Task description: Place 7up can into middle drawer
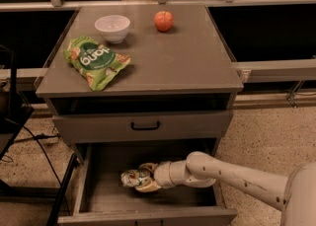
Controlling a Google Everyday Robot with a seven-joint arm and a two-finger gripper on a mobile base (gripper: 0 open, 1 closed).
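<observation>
The 7up can (pixel 131 177) lies on its side inside the pulled-out middle drawer (pixel 98 195), low over its grey floor near the middle. My gripper (pixel 140 177) reaches into the drawer from the right on a long white arm, and its fingers (pixel 148 186) close around the can's right end. I cannot tell if the can rests on the floor or hangs just above it.
Above the open drawer is a shut grey drawer with a black handle (pixel 145 126). On the cabinet top lie a green snack bag (pixel 95 61), a white bowl (pixel 112 26) and a red apple (pixel 163 20). Black cables and a stand are at the left.
</observation>
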